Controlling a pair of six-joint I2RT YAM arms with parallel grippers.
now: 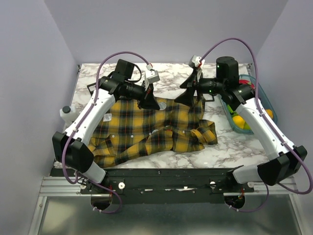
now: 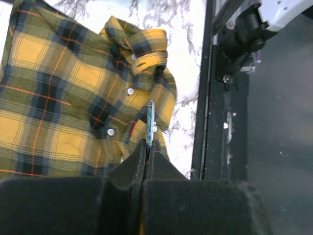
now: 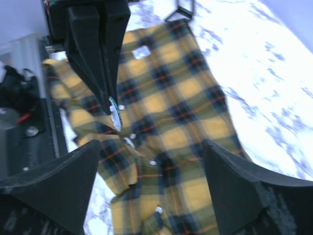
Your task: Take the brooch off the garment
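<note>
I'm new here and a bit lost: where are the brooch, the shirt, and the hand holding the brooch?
brooch [image 2: 150,122]: left wrist view, its thin edge.
shirt [image 1: 146,132]: top view, middle of the plaid cloth.
left hand [image 2: 148,147]: left wrist view, between its closed fingertips.

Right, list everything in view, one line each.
brooch: one, teal-green, edge-on in the left gripper
garment: one, yellow-navy plaid, spread on the table
buttons: several, white, on the garment's front
bin: one, teal, table's right side, yellow and green contents
bottle: one, white, table's left edge
frame: one, black, far left beyond the garment
table: one, white-grey marble
left gripper: one, black, shut on the brooch
right gripper: one, black, open above the garment
</note>
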